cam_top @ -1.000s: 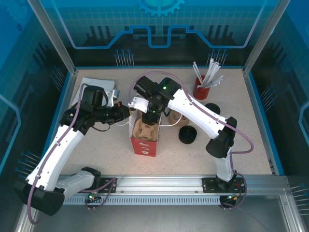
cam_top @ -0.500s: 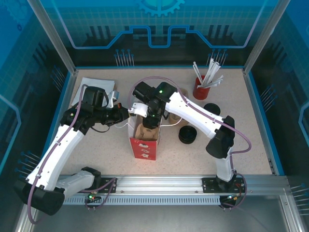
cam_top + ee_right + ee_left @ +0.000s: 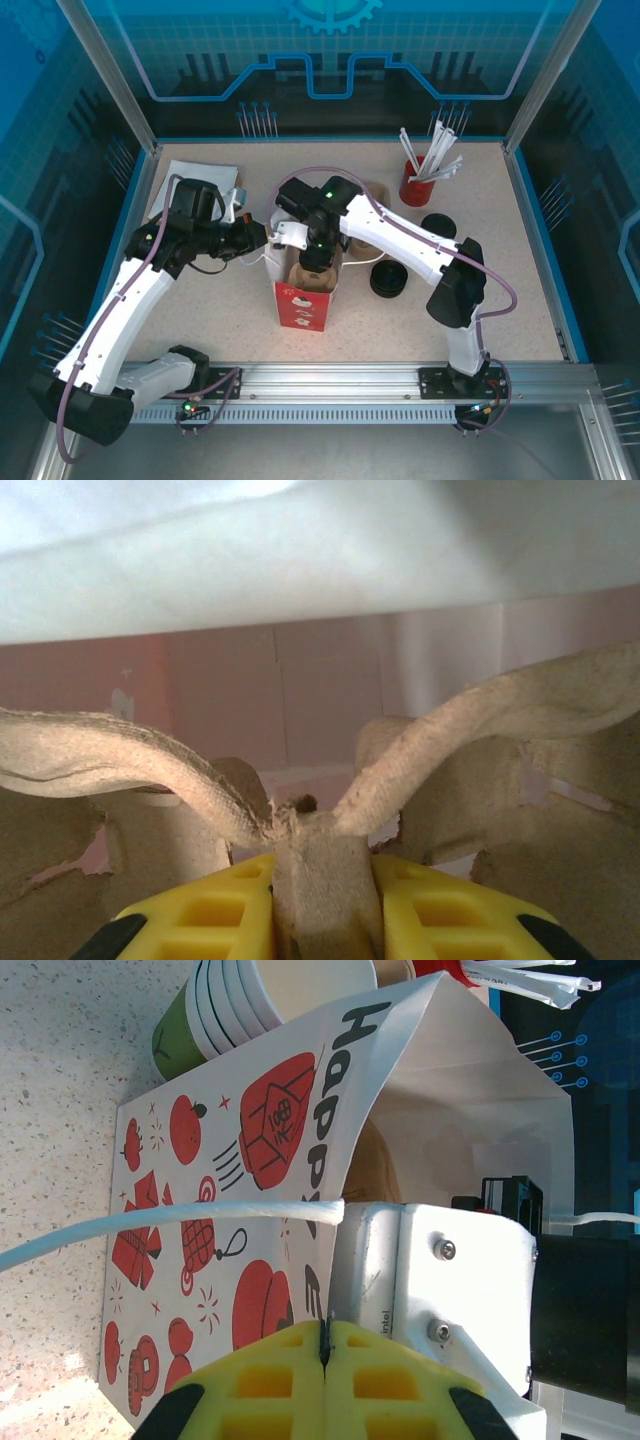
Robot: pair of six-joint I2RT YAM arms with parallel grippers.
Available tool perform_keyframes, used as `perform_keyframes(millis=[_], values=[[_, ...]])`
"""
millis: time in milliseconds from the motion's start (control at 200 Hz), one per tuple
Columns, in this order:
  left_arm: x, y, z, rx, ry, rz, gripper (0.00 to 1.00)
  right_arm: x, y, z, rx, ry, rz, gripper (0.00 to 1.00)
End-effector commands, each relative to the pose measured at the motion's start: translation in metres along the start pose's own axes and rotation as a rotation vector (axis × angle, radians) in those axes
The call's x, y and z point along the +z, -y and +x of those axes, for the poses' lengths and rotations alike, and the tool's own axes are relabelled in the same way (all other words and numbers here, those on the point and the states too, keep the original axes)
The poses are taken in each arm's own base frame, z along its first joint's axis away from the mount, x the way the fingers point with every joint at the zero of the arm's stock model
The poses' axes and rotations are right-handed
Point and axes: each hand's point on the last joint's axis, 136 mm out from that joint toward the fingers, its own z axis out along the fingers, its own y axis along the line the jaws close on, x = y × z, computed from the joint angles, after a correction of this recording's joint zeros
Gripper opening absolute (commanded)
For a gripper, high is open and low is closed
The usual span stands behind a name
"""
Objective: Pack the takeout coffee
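The speckled worktop (image 3: 520, 300) carries a white paper bag (image 3: 300, 308) with red drawings. The bag stands upright near the middle, with its mouth open upward. The two arms meet over it, the left arm from the left side and the right arm from the right side and above.

Inside the bag sits a brown pulp cup carrier (image 3: 450, 730). In the right wrist view its two wings spread to both sides, in front of the pink inner wall of the bag. In the left wrist view, a stack of cups (image 3: 235, 1005) without lids shows just beyond the bag, green outside and white at the rims.

To the right of the bag, a little apart, lies a stack of black lids (image 3: 390, 280). Further back is a red holder (image 3: 415, 188) full of white straws. The takeout coffee (image 3: 438, 225) is, I think, the black round top between the lids and the red holder, outside the bag. From above its wall is hidden, so I cannot be sure.

The left pincer (image 3: 325, 1345) is clenched on the rim of the bag, close to the white cord handle (image 3: 180, 1222). The right pincer (image 3: 322, 880) reaches down into the bag's mouth and grasps the central stem of the carrier between its yellow fingers.
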Motion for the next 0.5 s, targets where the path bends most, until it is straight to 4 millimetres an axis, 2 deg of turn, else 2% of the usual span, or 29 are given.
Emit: perform_keyframes(millis=[0,285,490], values=[[-0.009,0.014,-0.009,0.038,0.042,0.039,0.00,0.010,-0.008,0.011,-0.063,-0.069,-0.015,0.26],[-0.007,0.009,-0.013,0.045,0.055,0.007,0.00,0.013,-0.009,0.012,-0.116,-0.079,-0.021,0.26],[-0.011,0.017,-0.018,0.057,0.066,0.025,0.00,0.021,-0.007,0.013,-0.115,-0.100,-0.024,0.26]])
